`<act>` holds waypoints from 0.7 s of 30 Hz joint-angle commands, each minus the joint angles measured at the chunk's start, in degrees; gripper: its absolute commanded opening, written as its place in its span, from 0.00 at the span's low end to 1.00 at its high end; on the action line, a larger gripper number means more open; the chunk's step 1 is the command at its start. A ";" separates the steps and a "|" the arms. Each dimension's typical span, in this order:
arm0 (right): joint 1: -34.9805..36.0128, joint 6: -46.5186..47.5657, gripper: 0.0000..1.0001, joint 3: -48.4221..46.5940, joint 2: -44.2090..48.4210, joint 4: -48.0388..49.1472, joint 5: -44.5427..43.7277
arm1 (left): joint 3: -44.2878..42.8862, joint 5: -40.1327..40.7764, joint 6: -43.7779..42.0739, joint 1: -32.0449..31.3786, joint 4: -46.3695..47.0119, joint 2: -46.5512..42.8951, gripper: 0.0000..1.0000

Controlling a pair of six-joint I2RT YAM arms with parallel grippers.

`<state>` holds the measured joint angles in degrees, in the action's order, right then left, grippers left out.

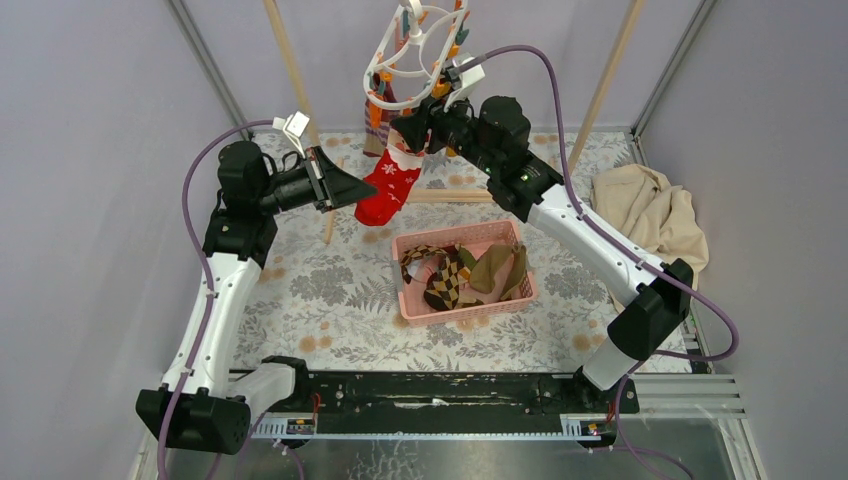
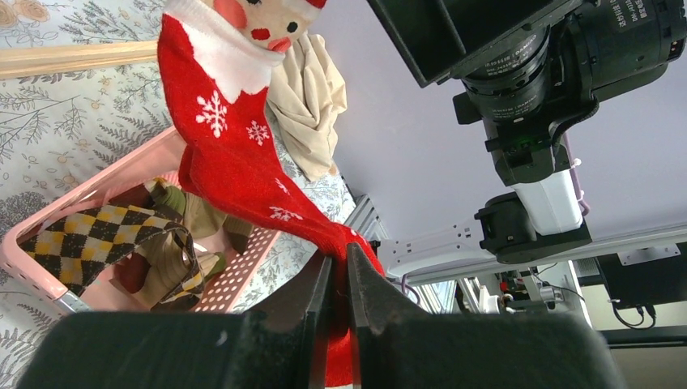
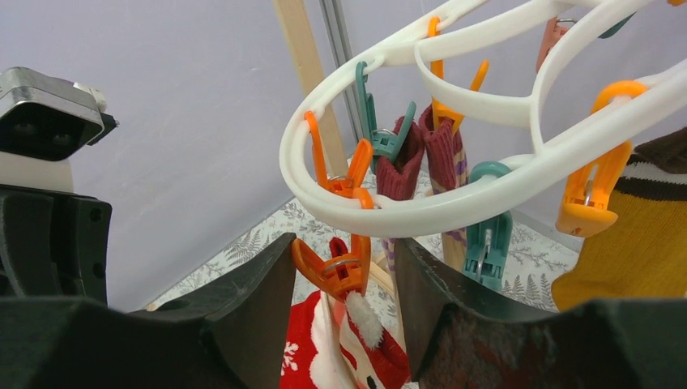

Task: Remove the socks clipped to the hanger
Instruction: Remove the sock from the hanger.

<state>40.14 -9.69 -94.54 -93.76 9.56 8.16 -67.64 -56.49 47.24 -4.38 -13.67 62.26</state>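
The white hanger (image 1: 415,45) hangs at the back with a red Santa sock (image 1: 390,185) pinned by an orange clip (image 3: 344,271). My left gripper (image 2: 340,259) is shut on that sock's toe (image 2: 235,154), and the fabric runs between the jaws. My right gripper (image 3: 344,243) is open astride the orange clip; its left finger touches a clip handle and the right finger stands slightly apart. Maroon striped socks (image 3: 421,154) and a mustard sock (image 3: 640,243) still hang from other clips on the ring (image 3: 421,215).
A pink basket (image 1: 410,305) in the middle of the table holds argyle and brown socks. A beige cloth (image 1: 650,210) lies at the right. Wooden rack poles (image 1: 290,70) rise behind the hanger. The left arm (image 1: 270,185) and the right arm (image 1: 500,140) flank the red sock.
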 commanded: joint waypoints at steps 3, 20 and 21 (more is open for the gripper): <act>0.59 0.11 0.50 -2.66 0.46 4.41 -1.29 | 0.87 -1.69 0.91 0.52 3.45 -1.04 0.17; 0.58 0.11 0.08 -2.05 0.85 4.05 -2.19 | 1.08 -1.68 1.10 0.60 3.56 -1.44 0.17; 0.58 0.11 0.05 -2.05 0.85 4.06 -2.25 | 1.15 -1.69 1.12 0.60 3.51 -1.52 0.17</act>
<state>40.14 -9.96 -94.63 -93.76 10.57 6.94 -66.98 -56.60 47.72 -4.38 -13.23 62.04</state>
